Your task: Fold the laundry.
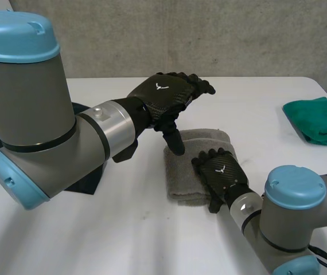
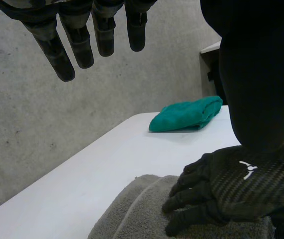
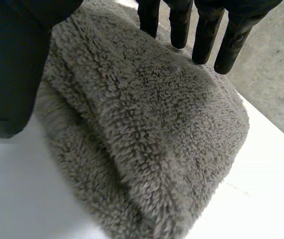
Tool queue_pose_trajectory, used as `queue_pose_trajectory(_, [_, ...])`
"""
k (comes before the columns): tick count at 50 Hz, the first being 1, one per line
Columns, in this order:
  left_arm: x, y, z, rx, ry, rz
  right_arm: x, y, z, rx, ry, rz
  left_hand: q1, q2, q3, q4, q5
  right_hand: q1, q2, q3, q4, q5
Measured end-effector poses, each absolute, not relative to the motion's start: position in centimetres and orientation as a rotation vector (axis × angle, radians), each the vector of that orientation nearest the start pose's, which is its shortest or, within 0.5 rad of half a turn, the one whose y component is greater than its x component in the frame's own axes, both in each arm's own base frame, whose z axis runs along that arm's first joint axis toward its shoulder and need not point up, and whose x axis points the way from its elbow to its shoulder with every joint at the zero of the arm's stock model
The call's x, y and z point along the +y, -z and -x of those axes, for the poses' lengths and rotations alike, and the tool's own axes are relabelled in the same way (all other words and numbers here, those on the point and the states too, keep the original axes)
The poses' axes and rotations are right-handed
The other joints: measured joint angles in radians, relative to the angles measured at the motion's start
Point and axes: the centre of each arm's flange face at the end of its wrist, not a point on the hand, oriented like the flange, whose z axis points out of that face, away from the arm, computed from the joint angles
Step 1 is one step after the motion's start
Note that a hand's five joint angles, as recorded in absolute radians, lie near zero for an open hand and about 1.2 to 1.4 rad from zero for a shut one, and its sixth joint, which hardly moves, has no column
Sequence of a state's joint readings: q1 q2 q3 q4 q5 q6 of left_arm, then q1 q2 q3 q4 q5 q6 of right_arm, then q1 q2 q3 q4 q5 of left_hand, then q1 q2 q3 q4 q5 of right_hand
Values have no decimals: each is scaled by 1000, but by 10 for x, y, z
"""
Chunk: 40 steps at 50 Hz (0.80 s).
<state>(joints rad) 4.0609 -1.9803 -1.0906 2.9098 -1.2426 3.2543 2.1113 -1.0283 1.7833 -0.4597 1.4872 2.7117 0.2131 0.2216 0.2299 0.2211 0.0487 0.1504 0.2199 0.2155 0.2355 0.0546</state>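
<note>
A folded grey towel lies in the middle of the white table. My right hand rests flat on the towel's near right part, open, with straight fingers and thumb spread over the fluffy folded towel. My left hand hovers above the towel's far left corner, open, its thumb pointing down toward that corner. In the left wrist view its fingers hang straight in the air, while below them the right hand lies on the towel.
A bunched green cloth lies at the table's right edge, also seen beyond the towel as the green cloth. A dark cloth sits under my left arm at the left. A concrete wall stands behind the table.
</note>
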Motion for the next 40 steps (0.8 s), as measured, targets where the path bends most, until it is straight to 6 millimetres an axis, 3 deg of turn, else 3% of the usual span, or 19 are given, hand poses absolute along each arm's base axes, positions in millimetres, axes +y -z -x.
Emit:
queue_pose_trajectory(16, [-206,-292,359,-1757,-1555,1006,-254,-105,-313,2039,1879,1165,0,0,0,0,0,98,73,75,48,60])
queue_pose_trajectory(18, [-206,-291,359,-1760,-1551,1003,-259,-104,-317,2032,1888,1162,0,0,0,0,0,267,260,259,239,169])
queue_pose_trajectory(21, [-206,-290,359,-1765,-1544,996,-264,-103,-319,2026,1897,1159,0,0,0,0,0,351,375,366,345,250])
queue_pose_trajectory(22, [-206,-289,359,-1768,-1541,991,-267,-103,-321,2020,1905,1155,0,0,0,0,0,513,617,606,587,482])
queue_pose_trajectory(26, [-207,-288,358,-1773,-1535,976,-278,-108,-322,2006,1939,1137,0,0,0,0,0,710,903,863,883,788])
queue_pose_trajectory(32, [-207,-289,357,-1775,-1533,968,-299,-119,-312,2016,1993,1122,0,0,0,0,0,726,937,891,929,830])
queue_pose_trajectory(37, [-207,-289,355,-1780,-1532,967,-330,-125,-283,2049,2033,1220,0,0,0,0,0,726,937,891,934,831])
queue_pose_trajectory(39, [-207,-288,355,-1781,-1532,967,-332,-125,-281,2049,2035,1228,0,0,0,0,0,726,937,891,934,831])
queue_pose_trajectory(40, [-207,-288,354,-1785,-1531,966,-350,-130,-264,2036,2063,1307,0,0,0,0,0,726,937,891,934,831])
